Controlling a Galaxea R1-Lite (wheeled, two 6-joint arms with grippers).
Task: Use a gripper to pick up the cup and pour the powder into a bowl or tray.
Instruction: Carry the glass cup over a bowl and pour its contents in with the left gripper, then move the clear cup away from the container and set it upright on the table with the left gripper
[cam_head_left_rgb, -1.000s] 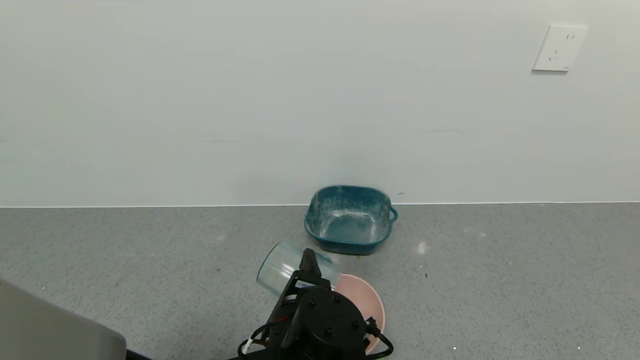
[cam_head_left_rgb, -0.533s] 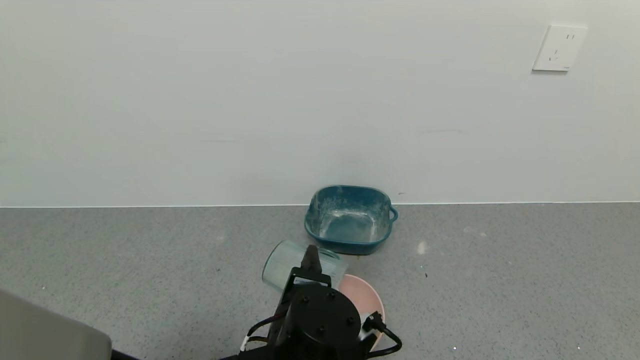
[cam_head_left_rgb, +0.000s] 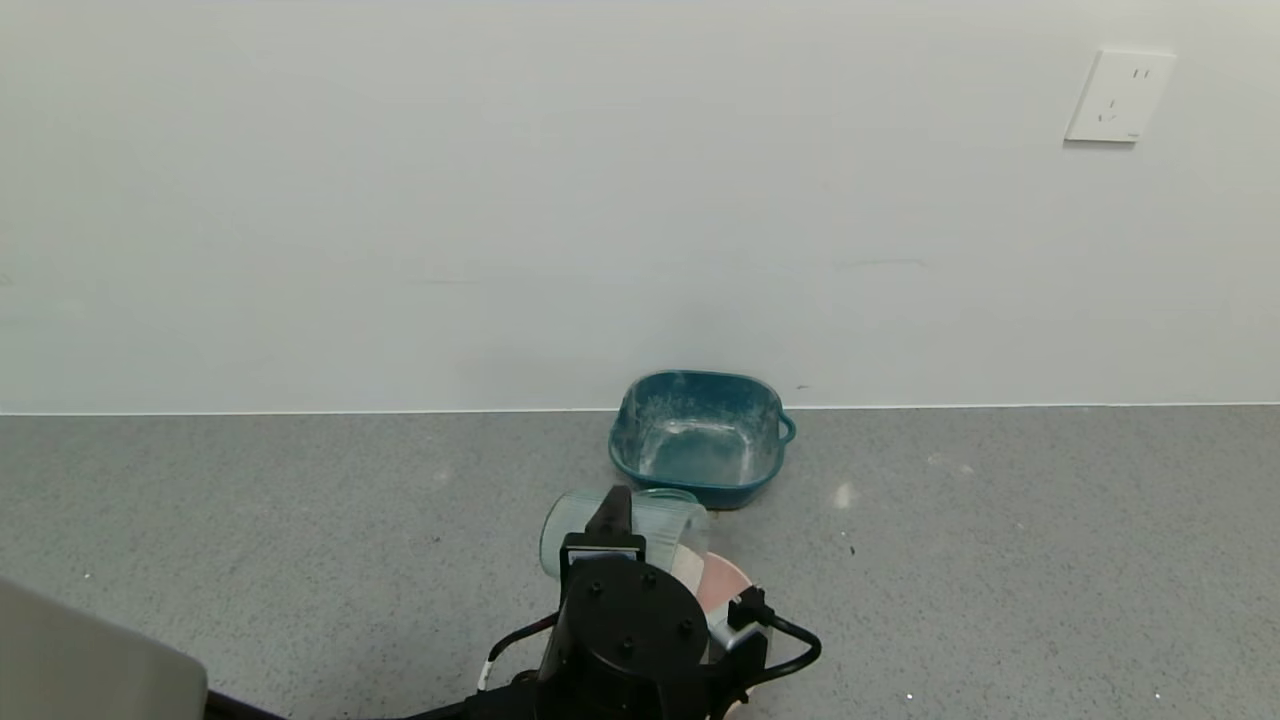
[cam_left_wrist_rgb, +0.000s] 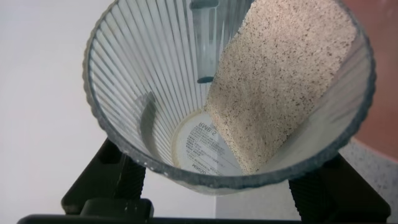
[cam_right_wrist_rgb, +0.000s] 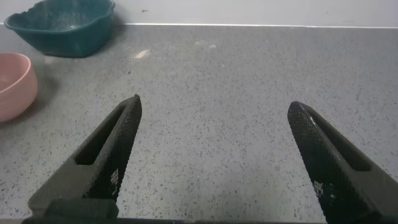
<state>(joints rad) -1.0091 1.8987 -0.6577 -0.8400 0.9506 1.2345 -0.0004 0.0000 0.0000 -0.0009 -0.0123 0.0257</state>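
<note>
Head view: you are mid-pour; the left gripper (cam_head_left_rgb: 612, 535) clasps the cup (cam_head_left_rgb: 625, 530), tipped sideways above the pink bowl (cam_head_left_rgb: 728, 590). Next, tilt further.
Left wrist view: the powder (cam_left_wrist_rgb: 280, 81) banks grainy along the cup's ribbed wall.
Right wrist view: the right gripper (cam_right_wrist_rgb: 214, 165) hangs spread wide, idle.

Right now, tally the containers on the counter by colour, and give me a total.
Clear: 1, the cup, tilted in the left gripper with powder inside.
Pink: 1, the bowl.
Teal: 1, the tray.
Total: 3.
</note>
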